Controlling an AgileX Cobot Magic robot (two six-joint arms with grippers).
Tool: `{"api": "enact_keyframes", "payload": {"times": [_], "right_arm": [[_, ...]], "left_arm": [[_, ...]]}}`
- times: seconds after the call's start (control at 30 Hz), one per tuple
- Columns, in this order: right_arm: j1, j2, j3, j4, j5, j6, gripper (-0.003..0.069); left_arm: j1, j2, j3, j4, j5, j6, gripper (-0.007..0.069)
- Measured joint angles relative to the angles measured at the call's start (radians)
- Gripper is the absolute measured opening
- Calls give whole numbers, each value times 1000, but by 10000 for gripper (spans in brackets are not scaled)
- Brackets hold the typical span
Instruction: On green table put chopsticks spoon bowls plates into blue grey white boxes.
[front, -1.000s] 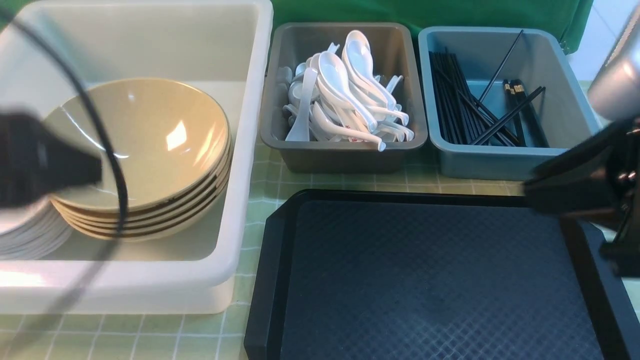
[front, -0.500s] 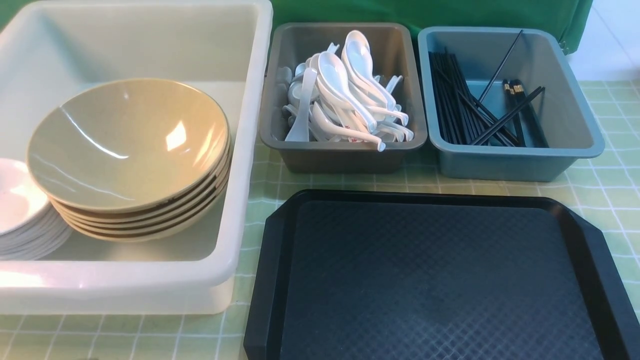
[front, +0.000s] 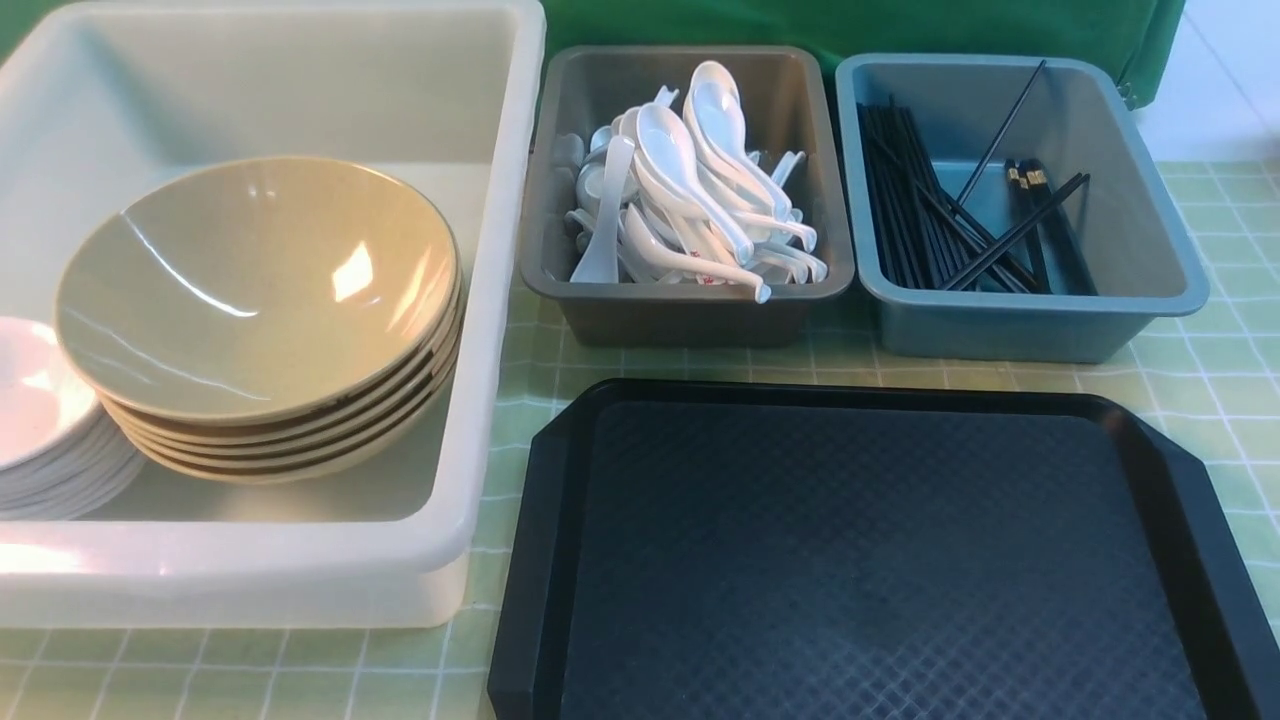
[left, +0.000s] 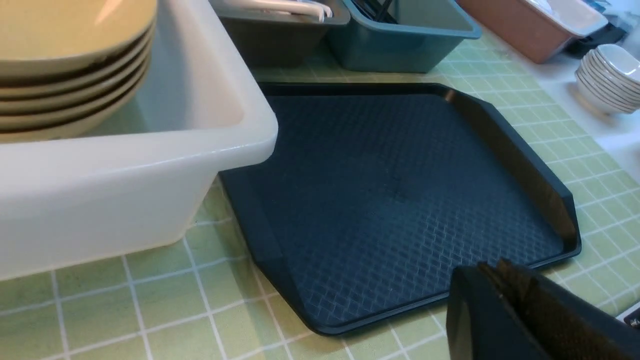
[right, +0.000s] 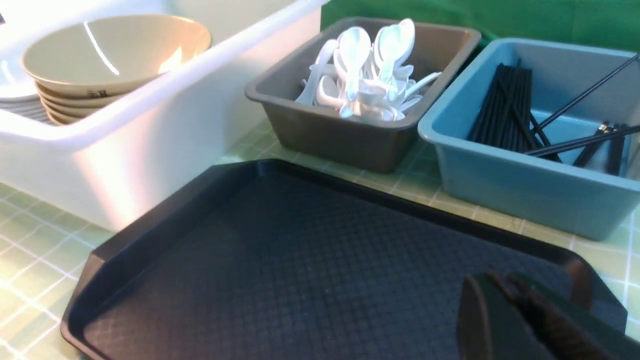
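The chopsticks (right: 505, 117) lie in the blue box (right: 525, 192), far ahead of the right gripper (right: 505, 300). Both grippers, left gripper (left: 492, 295) too, are closed tight and hold nothing. One leaning stick could slide out if bumped.

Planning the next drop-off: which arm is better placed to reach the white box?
Left, probably: the white box sits on the robot's left, its corner close in the left wrist view. The right gripper hangs over the black tray, on the blue box's side.
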Motion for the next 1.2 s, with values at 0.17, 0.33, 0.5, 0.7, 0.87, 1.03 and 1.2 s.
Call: {"api": "enact_keyframes", "payload": {"times": [0.17, 0.33, 0.5, 0.7, 0.87, 1.03, 1.2], "right_arm": [[0, 0, 19, -2, -5, 0, 27], [0, 0, 35, -2, -5, 0, 27], [0, 0, 36, -2, -6, 0, 34], [0, 0, 38, -3, -6, 0, 39], [0, 0, 38, -3, -7, 0, 46], [0, 0, 38, -3, -7, 0, 50], [0, 0, 40, -3, -8, 1, 55]], "left_arm": [[0, 0, 1, 0, 0, 0, -1], [0, -1, 1, 0, 0, 0, -1], [0, -1, 5, -1, -1, 0, -1], [0, -1, 93, 144, -187, 7, -1], [0, -1, 256, 413, -593, -47, -1], [9, -33, 450, 674, -749, -276, -1], [32, -49, 621, 788, -744, -393, -1]]}}
